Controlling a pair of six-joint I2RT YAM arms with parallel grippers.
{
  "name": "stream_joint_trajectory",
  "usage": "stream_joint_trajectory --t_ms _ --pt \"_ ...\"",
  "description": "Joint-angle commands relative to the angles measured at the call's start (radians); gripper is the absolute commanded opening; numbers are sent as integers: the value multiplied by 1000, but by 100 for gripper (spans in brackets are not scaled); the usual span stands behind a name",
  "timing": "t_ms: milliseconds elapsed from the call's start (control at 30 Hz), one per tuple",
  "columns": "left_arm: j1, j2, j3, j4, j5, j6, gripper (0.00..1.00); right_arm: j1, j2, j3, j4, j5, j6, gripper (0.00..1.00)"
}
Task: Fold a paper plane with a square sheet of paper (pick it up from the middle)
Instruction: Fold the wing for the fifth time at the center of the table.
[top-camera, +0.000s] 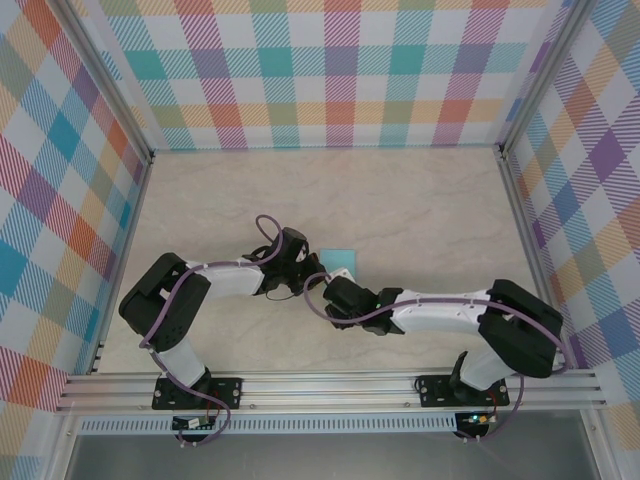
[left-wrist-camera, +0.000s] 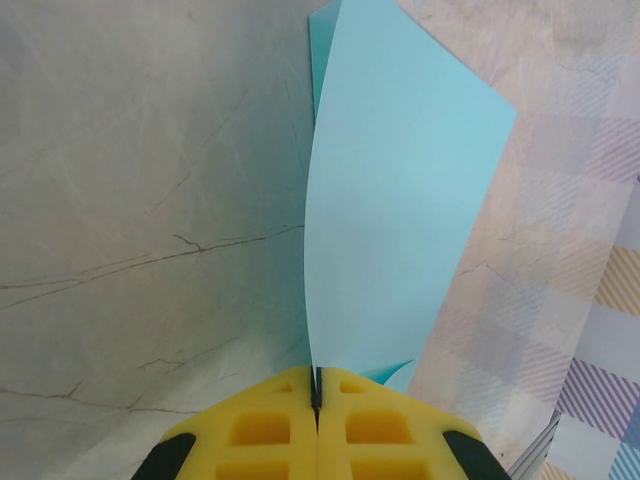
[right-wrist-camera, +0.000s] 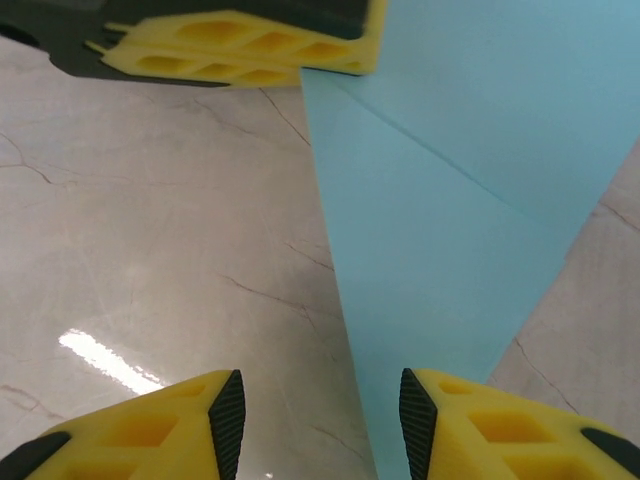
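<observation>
Left gripper (left-wrist-camera: 316, 392): yellow fingers (left-wrist-camera: 260, 435) pressed together, clamped on the near edge of a thin light turquoise sheet of paper (left-wrist-camera: 400, 200). Sheet standing nearly on edge and slightly bowed, with a second layer peeking out behind at top and bottom. From the right wrist, a broad turquoise face crossed by one diagonal crease, pinched at its upper corner. Right gripper (right-wrist-camera: 320, 410): jaws apart, gripping nothing, black-padded yellow fingers (right-wrist-camera: 150, 440) either side of the sheet's lower point. Point close beside the right-hand pad; touching or not, cannot tell. From above, both grippers tip to tip near the middle of a pale beige marble-patterned table (top-camera: 420, 200), sheet just beyond them. Around the table, checked walls of many colours (top-camera: 340, 70).
</observation>
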Motion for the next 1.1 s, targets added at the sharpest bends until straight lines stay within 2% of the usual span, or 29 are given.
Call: stream_joint_trajectory --t_ms 0,133,633,900,1067 --pt "-6 -23 30 -33 3 1 0 22 45 44 -20 123 -51 46" --pt "-6 -15 39 -41 10 4 0 44 72 55 -24 194 -64 46" --pt "-6 -9 39 -40 22 3 0 50 138 75 -10 231 -89 42" --pt "-6 -13 30 -41 17 4 1 51 116 60 -11 251 -70 31" --pt "-5 -15 34 -49 16 6 1 51 118 59 -14 260 -59 20"
